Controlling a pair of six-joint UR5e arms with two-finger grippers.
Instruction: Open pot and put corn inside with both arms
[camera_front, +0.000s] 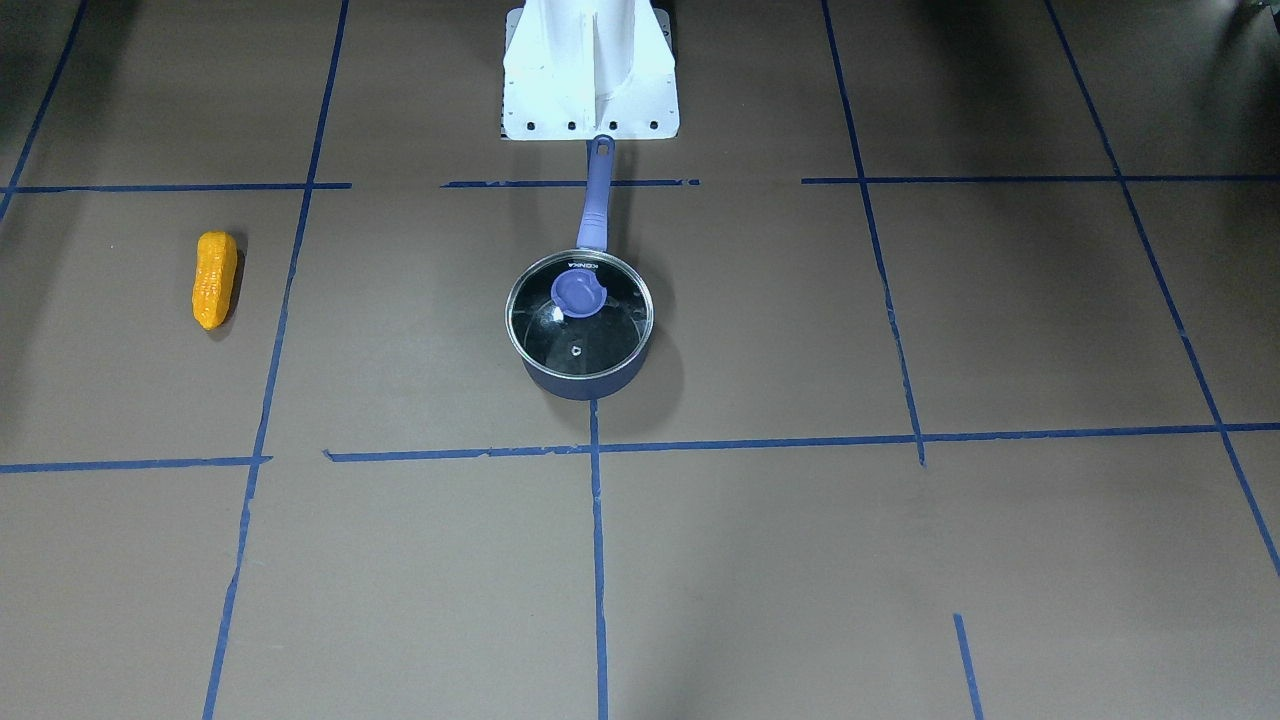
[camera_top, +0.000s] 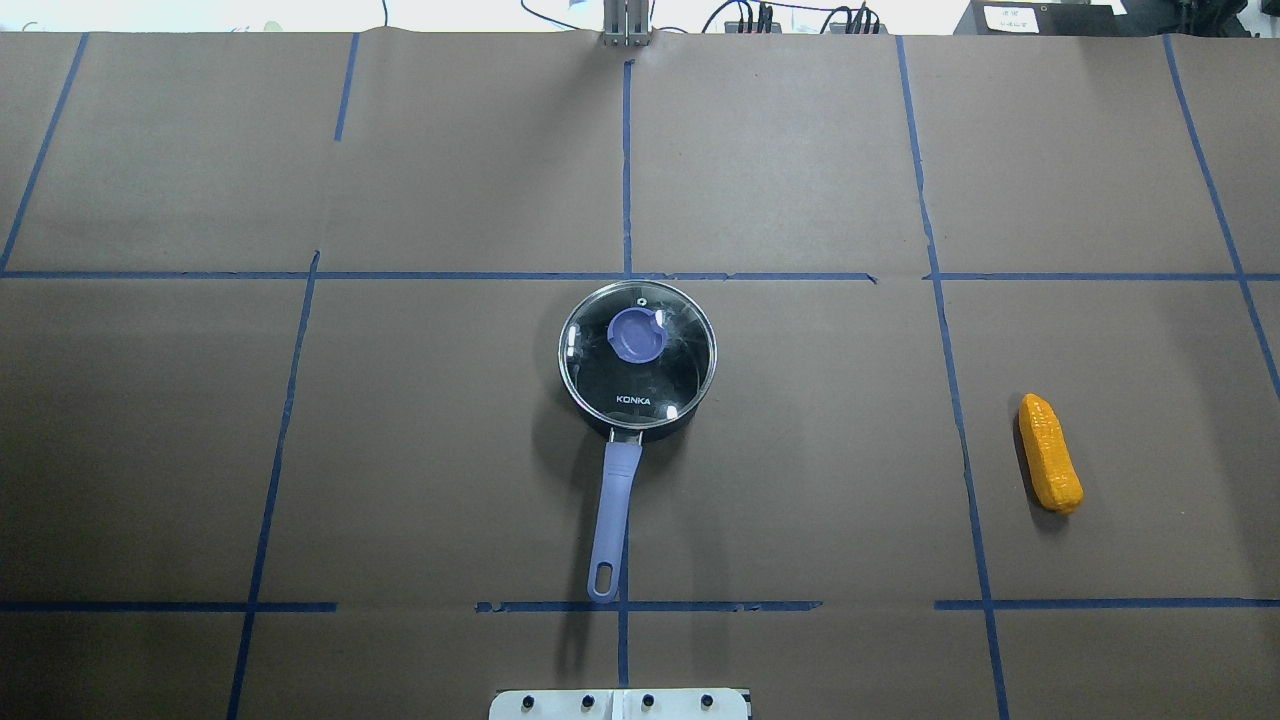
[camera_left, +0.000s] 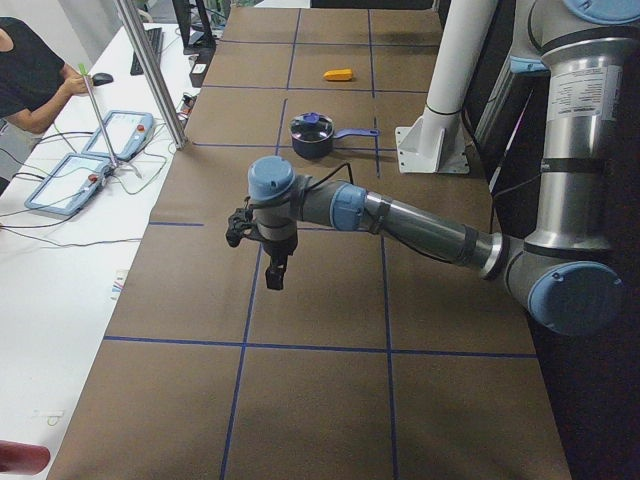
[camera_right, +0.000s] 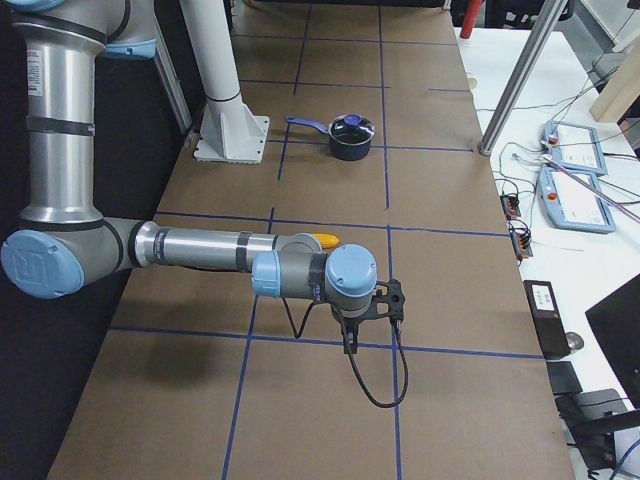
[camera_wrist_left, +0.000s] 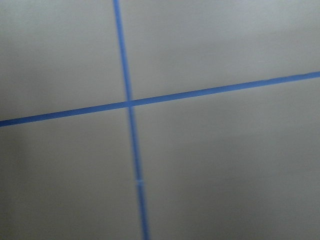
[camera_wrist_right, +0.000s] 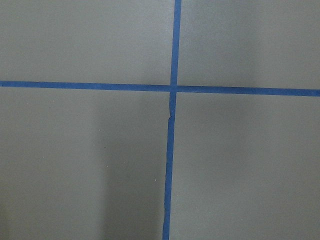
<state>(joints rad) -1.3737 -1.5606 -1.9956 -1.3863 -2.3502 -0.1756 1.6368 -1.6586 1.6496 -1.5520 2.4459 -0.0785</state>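
1. Front-facing view: the pot (camera_front: 580, 372), a round dark navy saucepan, is seen upright on the matte brown paper counter (camera_front: 800, 560). Its glass lid (camera_front: 600, 340) is seated on the rim, with a smooth purple-blue knob (camera_front: 578, 293) at the centre. The long straight handle (camera_front: 596, 195) is pointed to 12 o'clock, toward the white base stand (camera_front: 590, 70). The corn (camera_front: 215, 280), a bumpy orange-yellow cob with rounded ends, is laid well apart at 9 o'clock of the pot.
2. Overhead view: the handle is pointed to 6 o'clock. The corn is found at about 4 o'clock of the pot, beyond a blue tape line (camera_top: 955, 400).
3. Left side view: the grey left arm (camera_left: 410, 222) is stretched over the counter, and the black left hand (camera_left: 276, 278) is hung pointing down, well apart from the pot. Whether its fingers are apart or together cannot be told.
4. Right side view: the right arm (camera_right: 200, 247) is stretched likewise and the corn is partly hidden behind it. The state of the right hand (camera_right: 350, 338) cannot be told.
5. Wrist views: matte paper and crossed tape strips are shown, blurred on the left.
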